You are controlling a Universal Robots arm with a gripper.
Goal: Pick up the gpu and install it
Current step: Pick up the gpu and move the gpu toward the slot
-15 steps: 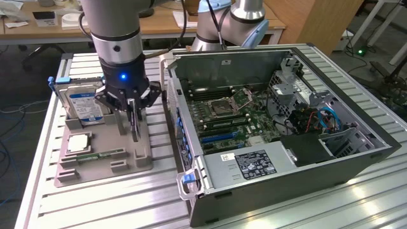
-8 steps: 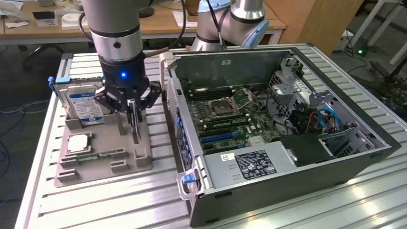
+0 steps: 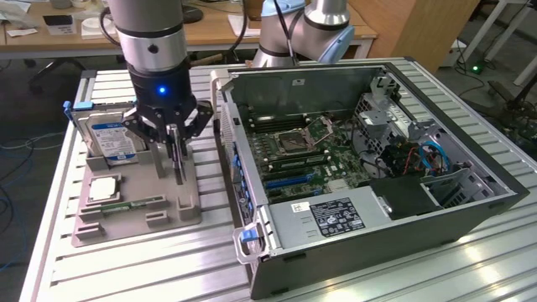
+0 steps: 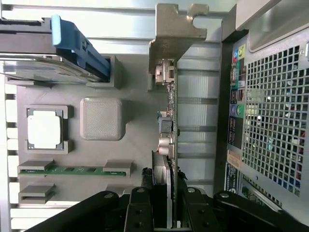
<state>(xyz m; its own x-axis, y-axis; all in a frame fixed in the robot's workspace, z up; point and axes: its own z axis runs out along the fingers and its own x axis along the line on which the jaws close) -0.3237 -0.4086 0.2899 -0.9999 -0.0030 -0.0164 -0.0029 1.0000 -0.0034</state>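
The gpu (image 3: pixel 177 168) is a thin dark card standing on edge over the grey holder tray (image 3: pixel 126 225), on the side of the tray nearest the computer case. My gripper (image 3: pixel 173 146) comes down on it from above, its jaws shut on the card's upper edge. In the wrist view the gpu (image 4: pixel 171 121) runs away from the gripper (image 4: pixel 164 191), edge-on, with its beige metal bracket (image 4: pixel 176 29) at the far end. Black fingers (image 4: pixel 139 205) sit on both sides of the card. I cannot tell whether the card's lower edge still rests in the tray.
The open computer case (image 3: pixel 470 214) lies to the exterior view's right, its motherboard (image 3: pixel 302 157) exposed. The tray also holds a silver hard drive (image 3: pixel 109 138), a processor chip (image 3: pixel 102 187) and a green memory stick (image 3: pixel 126 205). A second arm (image 3: pixel 302 31) stands behind.
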